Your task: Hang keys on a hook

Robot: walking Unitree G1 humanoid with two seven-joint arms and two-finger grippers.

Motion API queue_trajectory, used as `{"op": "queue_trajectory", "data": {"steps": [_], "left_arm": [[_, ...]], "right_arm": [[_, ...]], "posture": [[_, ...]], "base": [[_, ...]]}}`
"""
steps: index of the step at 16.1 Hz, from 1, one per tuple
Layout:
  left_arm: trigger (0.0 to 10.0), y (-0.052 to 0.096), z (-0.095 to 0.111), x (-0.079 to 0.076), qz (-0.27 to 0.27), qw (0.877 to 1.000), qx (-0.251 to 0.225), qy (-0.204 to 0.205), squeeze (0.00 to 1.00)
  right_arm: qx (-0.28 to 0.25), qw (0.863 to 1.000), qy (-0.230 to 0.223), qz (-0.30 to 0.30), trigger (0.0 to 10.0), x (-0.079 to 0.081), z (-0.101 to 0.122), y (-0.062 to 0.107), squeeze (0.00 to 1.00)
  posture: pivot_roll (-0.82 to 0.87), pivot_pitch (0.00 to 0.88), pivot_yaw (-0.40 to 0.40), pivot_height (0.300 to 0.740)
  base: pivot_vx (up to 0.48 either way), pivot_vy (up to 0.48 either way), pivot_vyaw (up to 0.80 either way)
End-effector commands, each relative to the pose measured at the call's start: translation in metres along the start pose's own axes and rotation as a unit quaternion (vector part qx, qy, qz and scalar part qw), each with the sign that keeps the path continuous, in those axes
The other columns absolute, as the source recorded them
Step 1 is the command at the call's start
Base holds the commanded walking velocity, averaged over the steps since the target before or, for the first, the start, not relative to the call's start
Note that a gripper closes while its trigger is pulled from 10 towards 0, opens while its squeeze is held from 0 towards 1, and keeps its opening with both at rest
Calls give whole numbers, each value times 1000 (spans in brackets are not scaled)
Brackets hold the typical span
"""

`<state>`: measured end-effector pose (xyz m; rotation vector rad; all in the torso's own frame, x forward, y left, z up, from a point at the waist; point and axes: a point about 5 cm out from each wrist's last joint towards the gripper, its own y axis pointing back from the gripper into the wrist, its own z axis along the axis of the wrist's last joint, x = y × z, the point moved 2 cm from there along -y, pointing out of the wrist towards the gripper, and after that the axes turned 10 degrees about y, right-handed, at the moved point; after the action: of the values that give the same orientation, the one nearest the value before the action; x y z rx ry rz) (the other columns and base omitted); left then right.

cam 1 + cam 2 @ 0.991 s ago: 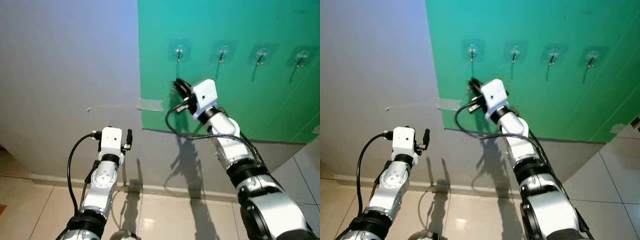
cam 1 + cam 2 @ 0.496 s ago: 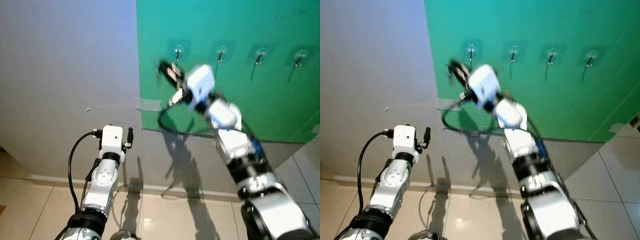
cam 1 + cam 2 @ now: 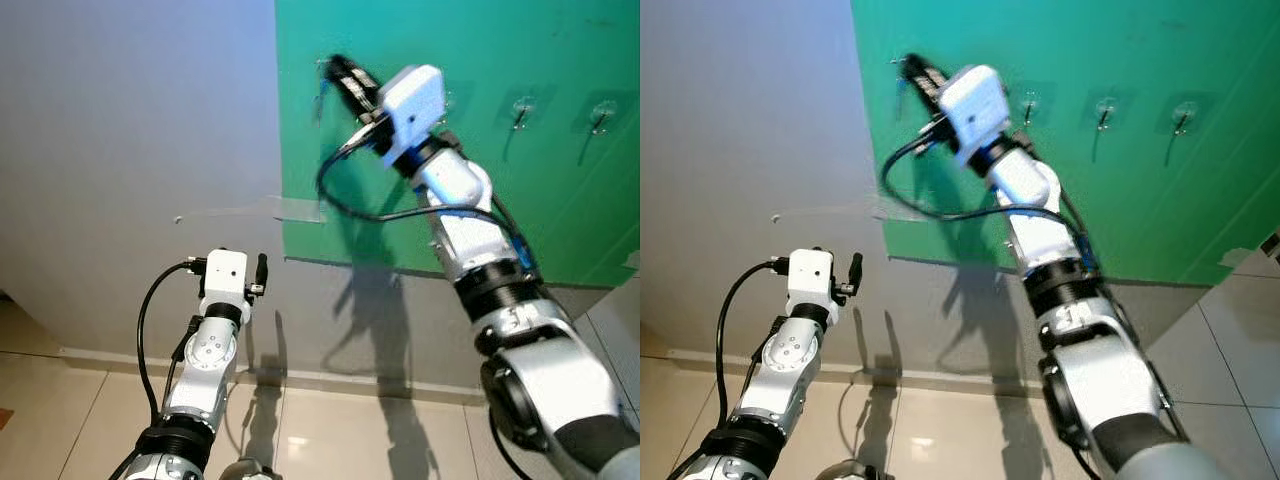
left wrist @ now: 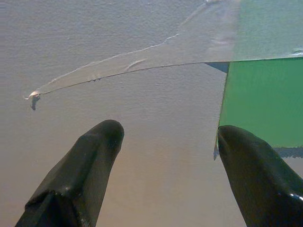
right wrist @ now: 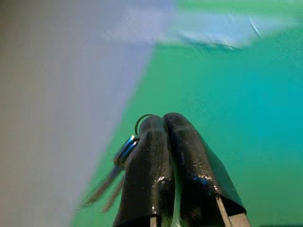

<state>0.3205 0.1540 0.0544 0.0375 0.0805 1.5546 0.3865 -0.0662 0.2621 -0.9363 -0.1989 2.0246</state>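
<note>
Right pincer [image 5: 163, 124] raised, closed.

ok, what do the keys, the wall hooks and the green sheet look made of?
Keys: metal, by the shiny silver ring and blades hanging beside the right gripper fingers. Hooks: likely thin metal on clear glossy plastic pads; too small to be sure. Green sheet: matte, thin, probably paper or film, taped to the grey wall.

Grey wall, green panel, tiled floor

A green panel [image 3: 420, 150] covers the grey wall [image 3: 130, 150], its edge held by clear tape [image 3: 290, 209]. Pale floor tiles [image 3: 330, 430] lie below, crossed by shadows.
</note>
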Motion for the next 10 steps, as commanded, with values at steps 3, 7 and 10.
{"op": "queue_trajectory", "data": {"steps": [3,7,10], "left_arm": [[10000,0,1,0,-2,1000,1,-5,0],[10000,0,1,1,-4,1000,2,-7,0],[10000,2,-1,1,-5,1000,4,-8,0]], "right_arm": [[47,999,0,-24,0,-9,-17,6,0],[121,992,-24,-39,0,-6,-49,24,0],[157,986,-45,-41,0,4,-66,38,0]], "posture": [[15,0,-17,740],[12,0,-8,740],[13,0,-7,740]], "base": [[0,0,0],[0,0,0],[0,0,0]]}}
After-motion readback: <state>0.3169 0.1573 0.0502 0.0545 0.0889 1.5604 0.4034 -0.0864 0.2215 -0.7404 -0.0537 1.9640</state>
